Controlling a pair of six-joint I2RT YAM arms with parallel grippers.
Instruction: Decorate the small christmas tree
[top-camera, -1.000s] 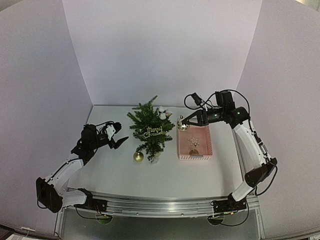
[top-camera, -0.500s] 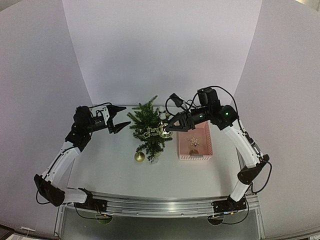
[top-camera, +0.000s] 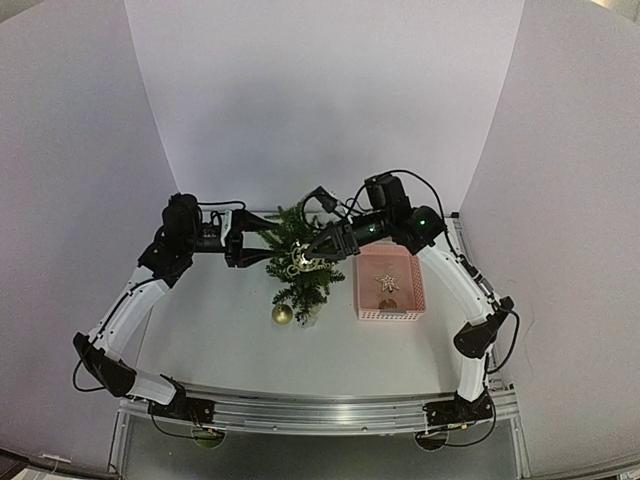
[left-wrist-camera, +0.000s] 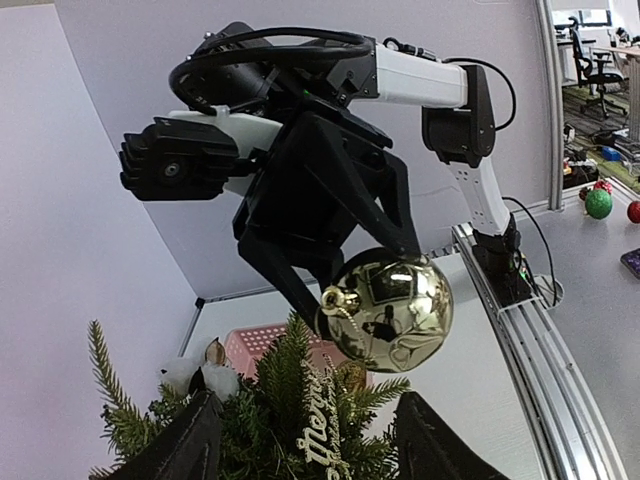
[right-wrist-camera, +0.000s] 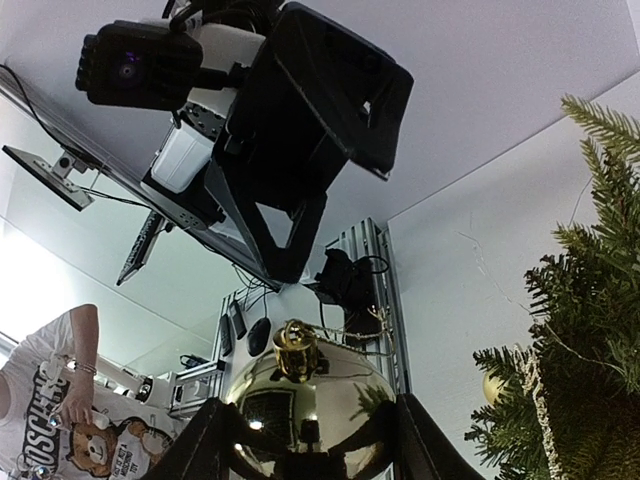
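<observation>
Two arms converge on the small christmas tree (top-camera: 303, 290) mid-table beside the pink basket (top-camera: 390, 317): right gripper (right-wrist-camera: 310, 445) clamps a gold bauble (left-wrist-camera: 388, 310) over the branches for hanging, left gripper (left-wrist-camera: 308, 420) spreads open clear of the foliage, facing the bauble.

A glittery sign (left-wrist-camera: 322, 428) on the tree (left-wrist-camera: 272, 398) reads "Merry"

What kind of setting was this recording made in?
Probably a robot data-collection booth inside an office or lab: white backdrop panels enclose the table, an aluminium rail runs along its near edge, and the left wrist view shows an office chair beyond.
</observation>
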